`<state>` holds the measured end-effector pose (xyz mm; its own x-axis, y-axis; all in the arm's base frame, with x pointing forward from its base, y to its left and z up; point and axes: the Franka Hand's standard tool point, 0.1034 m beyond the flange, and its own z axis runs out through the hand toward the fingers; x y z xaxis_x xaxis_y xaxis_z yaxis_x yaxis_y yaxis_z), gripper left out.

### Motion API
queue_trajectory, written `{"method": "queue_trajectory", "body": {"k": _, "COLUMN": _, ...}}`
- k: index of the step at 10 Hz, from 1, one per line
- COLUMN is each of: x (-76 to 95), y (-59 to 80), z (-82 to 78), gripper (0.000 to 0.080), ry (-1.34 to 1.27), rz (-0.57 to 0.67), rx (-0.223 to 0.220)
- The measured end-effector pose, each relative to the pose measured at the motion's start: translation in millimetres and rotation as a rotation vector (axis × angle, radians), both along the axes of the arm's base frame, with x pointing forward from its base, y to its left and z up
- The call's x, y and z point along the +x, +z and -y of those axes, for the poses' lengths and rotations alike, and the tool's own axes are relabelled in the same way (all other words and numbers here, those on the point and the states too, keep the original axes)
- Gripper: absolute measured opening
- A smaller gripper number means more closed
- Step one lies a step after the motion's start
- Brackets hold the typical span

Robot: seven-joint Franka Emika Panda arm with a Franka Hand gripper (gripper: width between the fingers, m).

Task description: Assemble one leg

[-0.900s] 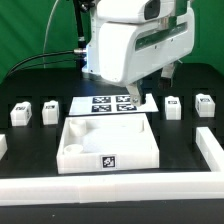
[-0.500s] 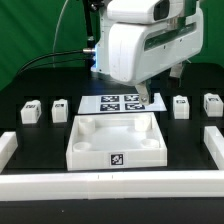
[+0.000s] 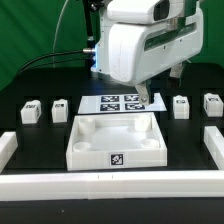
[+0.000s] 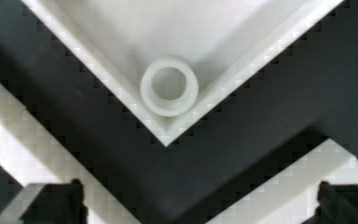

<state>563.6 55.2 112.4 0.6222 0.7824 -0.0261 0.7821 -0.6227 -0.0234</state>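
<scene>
facing a corner hole [image 4: 171,85] of the white tray [image 3: 88,153], the tool [image 4: 194,205] stands wide open, gripping nothing.

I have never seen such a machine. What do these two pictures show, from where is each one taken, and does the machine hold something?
The big white machine is a robot arm; its two-finger hand does the gripping. One picture comes from a camera off the arm that sees the whole black table. The other comes from a camera on the wrist, which looks past the hand at a corner of the large square white piece and its round hole. Also on the table are four small legs, two on each side, and the flat marker board. The hand is open and holds nothing.
</scene>
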Motion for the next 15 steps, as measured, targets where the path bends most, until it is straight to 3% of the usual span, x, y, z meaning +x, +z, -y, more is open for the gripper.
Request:
{"method": "queue_trajectory", "body": {"k": 8, "x": -1.3, "y": -2.4, "z": 0.1, "gripper": 0.0650, "ry": 0.010, "rz": 0.006, "rx": 0.001}}
{"method": "queue_trajectory", "body": {"k": 10, "x": -25.0, "y": -12.6, "z": 8.9, "gripper": 0.0650, "ry": 0.120, "rz": 0.001, "rx": 0.002}}
{"method": "queue_trajectory", "body": {"k": 13, "x": -62.3, "y": -24.8, "z": 35.4, "gripper": 0.0650, "ry": 0.253, "rz": -0.026, "rx": 0.011}}
{"method": "queue_trajectory", "body": {"k": 14, "x": -69.6, "y": -26.4, "z": 44.8, "gripper": 0.0650, "ry": 0.226, "rz": -0.015, "rx": 0.010}}
{"method": "queue_trajectory", "body": {"k": 15, "x": -69.8, "y": -26.3, "z": 44.4, "gripper": 0.0650, "ry": 0.227, "rz": -0.017, "rx": 0.008}}
